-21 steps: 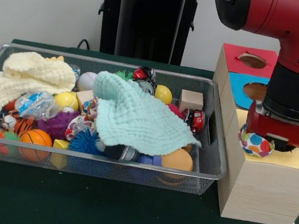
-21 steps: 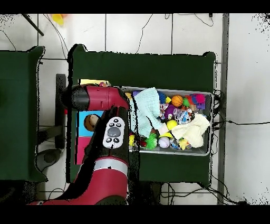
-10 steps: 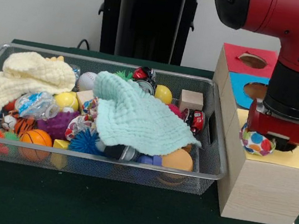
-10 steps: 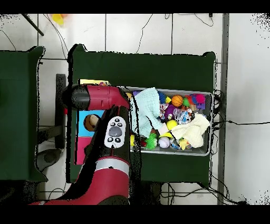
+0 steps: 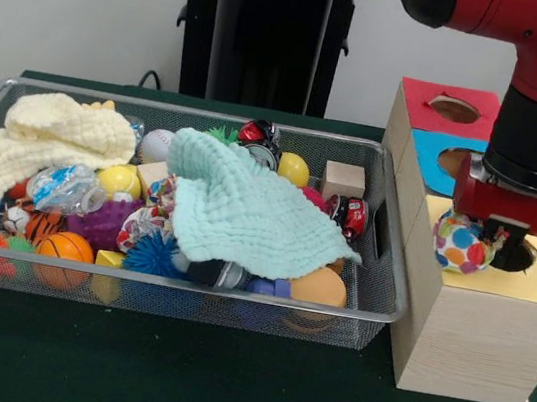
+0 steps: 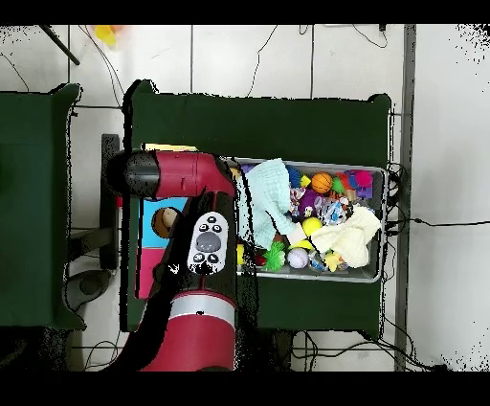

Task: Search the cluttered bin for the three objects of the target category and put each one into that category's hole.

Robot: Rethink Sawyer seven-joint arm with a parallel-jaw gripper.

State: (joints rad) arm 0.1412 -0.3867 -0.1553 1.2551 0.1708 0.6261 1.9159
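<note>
No legible text, labels, brand marks or numbers in either view. Checked the wooden box (image 5: 476, 333) with its red, blue and yellow tops: plain colour panels, nothing printed. Wire bin (image 5: 378, 278) has no tag. The red toy car (image 5: 352, 217) in the bin has some pale marking on its side, too small to read. The crumpled clear bottle (image 5: 66, 187) shows no readable label. In the overhead view the arm's button pad (image 6: 207, 243) carries a few round buttons; any symbols on them cannot be made out. The spotted cloth (image 5: 463, 244) has colour dots only.
</note>
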